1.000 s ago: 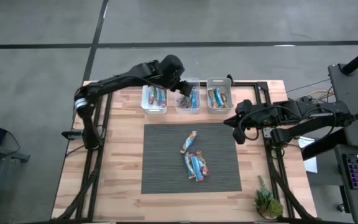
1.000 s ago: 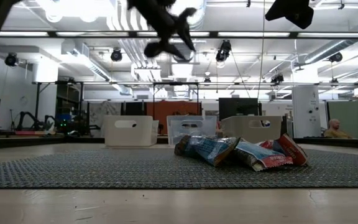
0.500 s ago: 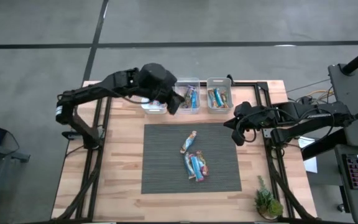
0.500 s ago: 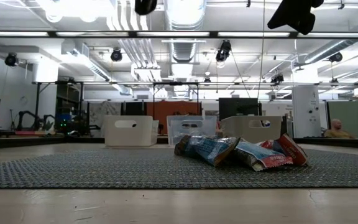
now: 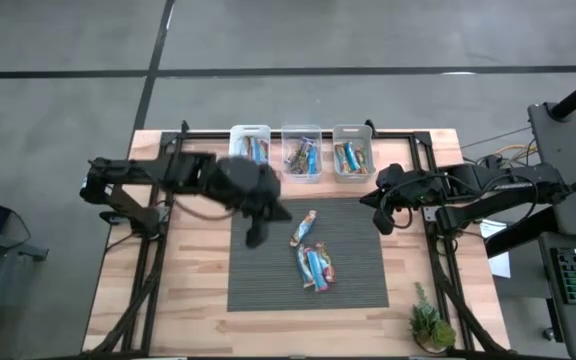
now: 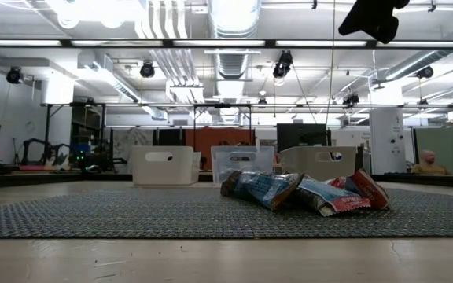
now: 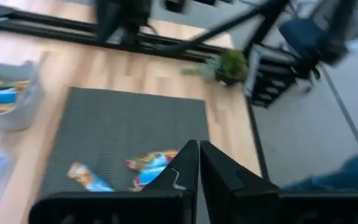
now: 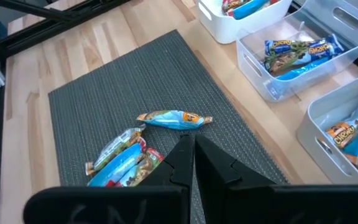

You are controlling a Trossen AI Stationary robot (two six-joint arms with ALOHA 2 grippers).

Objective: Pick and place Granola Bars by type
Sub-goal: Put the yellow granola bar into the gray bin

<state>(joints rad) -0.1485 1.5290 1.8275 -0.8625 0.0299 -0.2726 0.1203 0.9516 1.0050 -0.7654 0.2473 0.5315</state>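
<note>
Wooden tabletop (image 5: 198, 260) with grey mat (image 5: 268, 270); three bins (image 5: 301, 152) along far edge, holding Granola Bars. Left tool (image 5: 256, 236) over mat's left part, right tool (image 5: 383, 218) at its right edge, both closed, empty. Loose Granola Bars (image 5: 313, 263) mid-mat.

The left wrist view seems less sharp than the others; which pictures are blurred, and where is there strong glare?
Left wrist view: smeared throughout, the granola bars on the mat are soft shapes. Right wrist view: crisp, print readable on the bar lying apart. Low view: ceiling lights blow out to white; the pile of bars stays clear. High view: evenly lit, only the left gripper looks slightly soft.
</note>
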